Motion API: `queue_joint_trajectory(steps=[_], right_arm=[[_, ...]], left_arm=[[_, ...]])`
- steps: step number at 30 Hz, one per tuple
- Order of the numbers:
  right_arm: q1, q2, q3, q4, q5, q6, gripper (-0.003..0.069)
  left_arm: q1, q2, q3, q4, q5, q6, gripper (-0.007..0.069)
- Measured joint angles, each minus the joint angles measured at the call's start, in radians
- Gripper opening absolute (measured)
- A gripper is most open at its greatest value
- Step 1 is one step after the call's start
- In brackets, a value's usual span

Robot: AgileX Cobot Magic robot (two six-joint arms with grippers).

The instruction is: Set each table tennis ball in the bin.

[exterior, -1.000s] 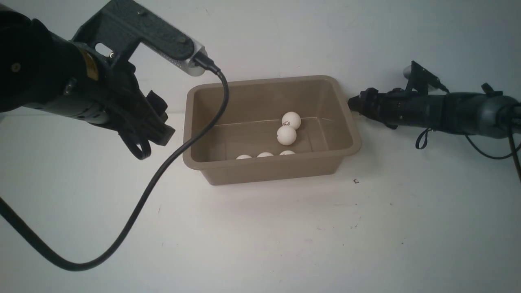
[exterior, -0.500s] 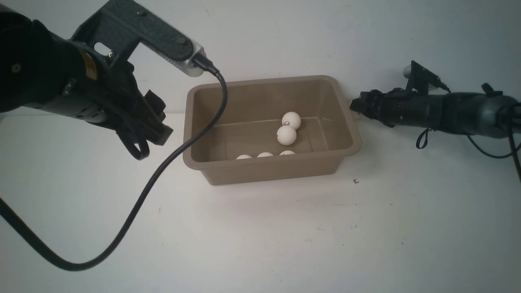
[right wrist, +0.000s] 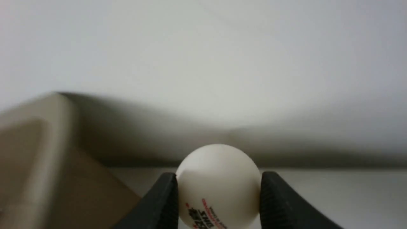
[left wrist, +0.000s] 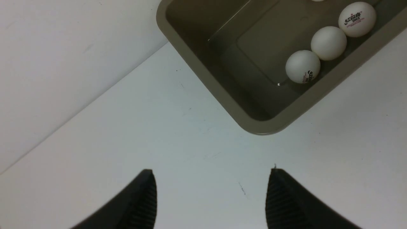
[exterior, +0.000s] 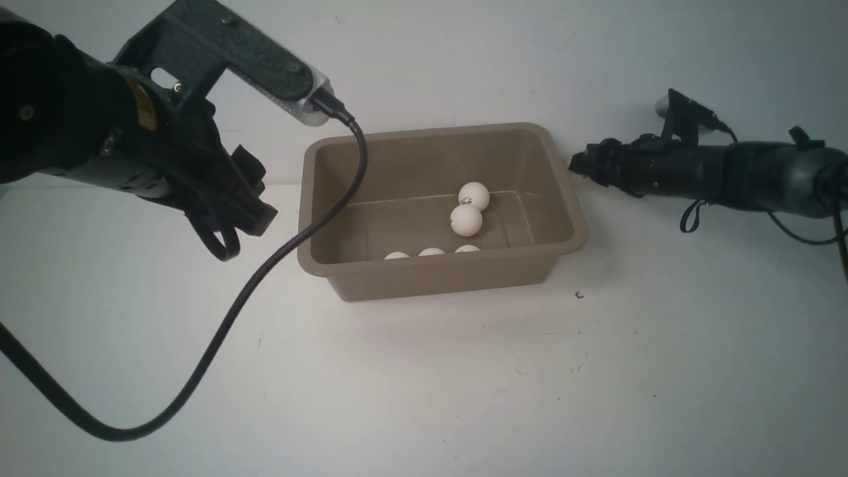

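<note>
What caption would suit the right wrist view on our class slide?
Right pincer shut on a white table tennis ball, just outside the brown bin.

The bin [exterior: 563,199] looks like smooth, faintly glossy plastic. The table tennis balls [exterior: 466,220] inside it are matt white.

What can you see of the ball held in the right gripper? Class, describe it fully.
The ball is a small, matte white sphere with red and dark printed lettering low on its near face. It sits clamped between the two black ribbed fingers of the right gripper, one finger touching each side. It is outside the bin, just beside the bin's outer wall. Whether it rests on the table cannot be told.
</note>
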Motion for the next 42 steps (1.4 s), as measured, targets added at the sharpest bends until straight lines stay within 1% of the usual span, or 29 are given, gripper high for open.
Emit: queue_joint_trajectory(steps=[2,4,7,10,12,16,19,21,23,27,29,32,33,35,37,39,42], right_arm=[[0.000,-0.044,0.000,-0.052,0.010,0.005,0.0304],[0.000,-0.062,0.000,-0.075,0.012,0.015,0.0304],[0.000,-0.124,0.000,-0.162,0.020,0.061,0.0304],[0.000,-0.168,0.000,-0.213,0.051,0.085,0.0304],[0.000,-0.188,0.000,-0.225,0.110,0.091,0.0304],[0.009,-0.206,0.000,-0.244,0.281,0.093,0.0304],[0.034,-0.206,0.000,-0.312,0.349,0.115,0.0304],[0.045,-0.206,0.000,-0.345,0.355,0.125,0.0304],[0.062,-0.206,0.000,-0.416,0.358,0.136,0.0304],[0.064,-0.206,0.000,-0.458,0.362,0.149,0.0307],[0.064,-0.206,0.000,-0.463,0.362,0.158,0.0357],[0.060,-0.208,-0.006,-0.466,0.362,0.154,0.0479],[0.059,-0.208,-0.007,-0.467,0.362,0.152,0.0486],[0.051,-0.220,-0.028,-0.474,0.351,0.146,0.0538],[0.042,-0.238,-0.045,-0.480,0.342,0.146,0.0554],[0.023,-0.279,-0.069,-0.511,0.323,0.147,0.0560],[-0.005,-0.364,-0.085,-0.607,0.286,0.152,0.0561]], left_arm=[[0.000,0.000,0.000,0.002,0.000,0.000,0.0415],[0.000,0.000,0.000,0.002,0.000,0.000,0.0415],[0.000,0.000,0.000,0.002,0.000,0.000,0.0415],[0.000,0.000,0.000,0.002,0.000,0.000,0.0415],[0.000,0.000,0.000,0.002,0.000,0.000,0.0415],[0.000,0.000,0.000,0.002,0.000,0.000,0.0415],[0.000,0.000,0.000,0.002,0.000,0.000,0.0415],[0.000,0.000,0.000,0.002,0.000,0.000,0.0415],[0.000,0.000,0.000,0.002,0.000,0.000,0.0415],[0.000,0.000,0.000,0.003,0.000,0.000,0.0415],[0.000,0.000,0.000,0.003,0.000,0.000,0.0415],[0.000,0.000,0.000,0.003,0.000,0.000,0.0415],[0.000,0.000,0.000,0.003,0.000,0.000,0.0415],[0.000,0.000,0.000,0.005,0.000,0.000,0.0415],[0.000,0.000,0.000,0.005,0.000,0.000,0.0415],[0.000,0.000,0.000,0.005,0.000,0.000,0.0415],[0.000,0.000,0.000,0.005,0.000,0.000,0.0415]])
